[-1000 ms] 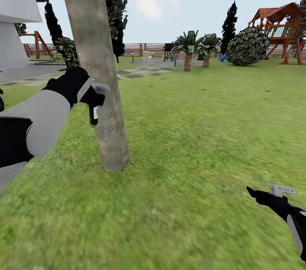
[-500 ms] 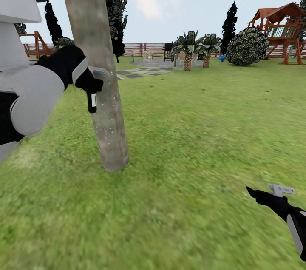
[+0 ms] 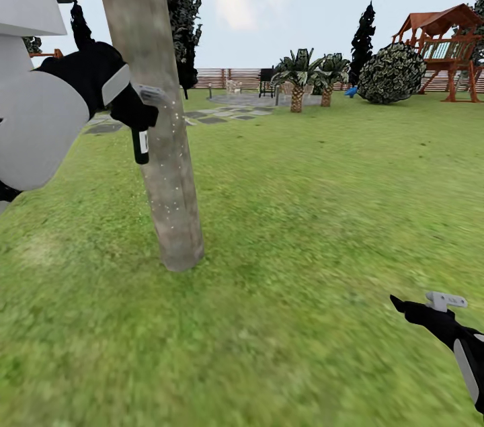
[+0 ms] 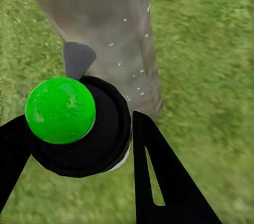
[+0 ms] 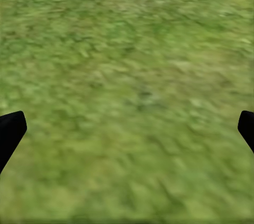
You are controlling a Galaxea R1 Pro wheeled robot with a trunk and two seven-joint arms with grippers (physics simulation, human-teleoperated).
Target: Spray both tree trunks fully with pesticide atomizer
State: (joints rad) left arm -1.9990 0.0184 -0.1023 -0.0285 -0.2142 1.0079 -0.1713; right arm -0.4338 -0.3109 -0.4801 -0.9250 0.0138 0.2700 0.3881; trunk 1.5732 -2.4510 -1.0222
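Note:
A thick beige-grey tree trunk rises from the grass floor left of centre in the head view. My left gripper is shut on the pesticide atomizer, a small black bottle with a pale label and a grey spray head pressed close to the trunk. White specks dot the bark around and below the nozzle. In the left wrist view the atomizer sits between the black fingers, with a green knob on top, facing the tree trunk. My right gripper hangs open low over grass at the lower right.
A white house stands at the far left. Beyond lie a paved patio, palms, a round bush, a wooden play structure and a slatted fence. Open lawn spreads right of the trunk.
My left arm has risen along the trunk, carrying the atomizer from about mid-height upward. The right arm has not moved.

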